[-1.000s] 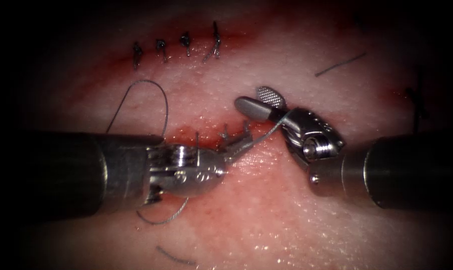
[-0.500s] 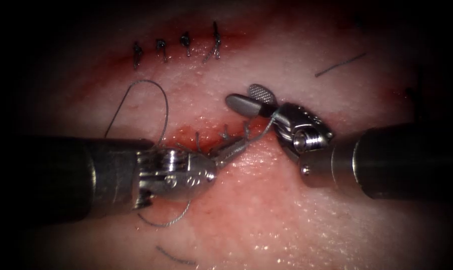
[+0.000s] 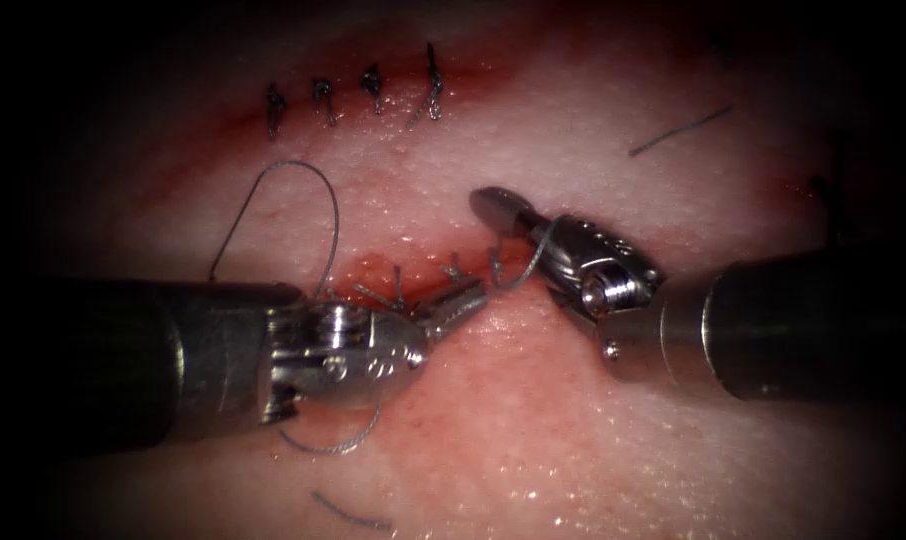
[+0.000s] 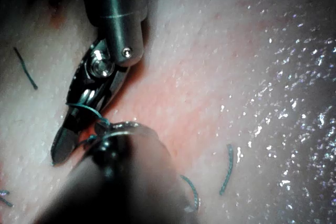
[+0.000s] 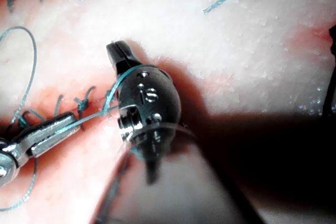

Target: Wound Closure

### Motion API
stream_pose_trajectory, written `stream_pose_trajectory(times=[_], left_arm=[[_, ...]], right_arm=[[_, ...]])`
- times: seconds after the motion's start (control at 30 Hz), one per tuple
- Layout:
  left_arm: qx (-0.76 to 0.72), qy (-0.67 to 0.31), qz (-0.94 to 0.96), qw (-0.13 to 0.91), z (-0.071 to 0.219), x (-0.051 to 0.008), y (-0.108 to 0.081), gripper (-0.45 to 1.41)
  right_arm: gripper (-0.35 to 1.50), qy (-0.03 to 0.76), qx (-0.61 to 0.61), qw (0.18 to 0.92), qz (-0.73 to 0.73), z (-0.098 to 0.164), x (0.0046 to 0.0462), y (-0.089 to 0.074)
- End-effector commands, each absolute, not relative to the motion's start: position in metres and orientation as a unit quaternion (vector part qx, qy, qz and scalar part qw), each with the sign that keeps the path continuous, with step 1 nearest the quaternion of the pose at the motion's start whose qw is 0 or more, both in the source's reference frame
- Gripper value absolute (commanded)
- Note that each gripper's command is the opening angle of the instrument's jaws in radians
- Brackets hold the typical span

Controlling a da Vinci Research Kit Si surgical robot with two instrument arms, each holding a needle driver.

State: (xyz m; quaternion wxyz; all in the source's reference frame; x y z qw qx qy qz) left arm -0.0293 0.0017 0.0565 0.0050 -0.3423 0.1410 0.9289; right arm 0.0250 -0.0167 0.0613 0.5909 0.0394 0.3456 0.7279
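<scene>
My left tool point(image 3: 476, 292) comes in from the left and lies over the cut point(image 3: 413, 268), its jaws shut on the thread point(image 3: 518, 275). From there the thread rises in a short arc to my right tool point(image 3: 485, 202), where it loops round behind the shut jaws. The right wrist view has the same strand point(image 5: 123, 74) curling round the base of the right tool point(image 5: 116, 50), with the left tool point(image 5: 63, 123) gripping it lower down. A thin loop of thread point(image 3: 325, 205) arches left of the cut, above the left tool. Another loop point(image 3: 338, 445) hangs below it.
Three short knots point(image 3: 451, 268) stand along the cut amid red fluid. A finished row of several dark stitches point(image 3: 373, 90) lies farther back. Cut ends of thread lie loose at the upper right point(image 3: 678, 130) and near the front point(image 3: 348, 514).
The right tool's jaws, wide open in the earlier frames, have shut. Both tools have shifted slightly to the left.
</scene>
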Motion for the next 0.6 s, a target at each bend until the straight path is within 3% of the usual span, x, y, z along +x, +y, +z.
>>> stream_pose_trajectory(times=[0.03, 0.6], left_arm=[[-0.344, 0.139, 0.929, 0.004, 0.0570, -0.0298, 0.0012, -0.45], [-0.313, 0.110, 0.939, 0.092, 0.0583, -0.0237, 0.0070, -0.45]], right_arm=[[-0.35, 0.354, 0.026, 0.600, 0.717, 0.0612, 0.0258, -0.0166], [-0.35, 0.450, -0.005, 0.644, 0.619, 0.0552, 0.0258, -0.0174]])
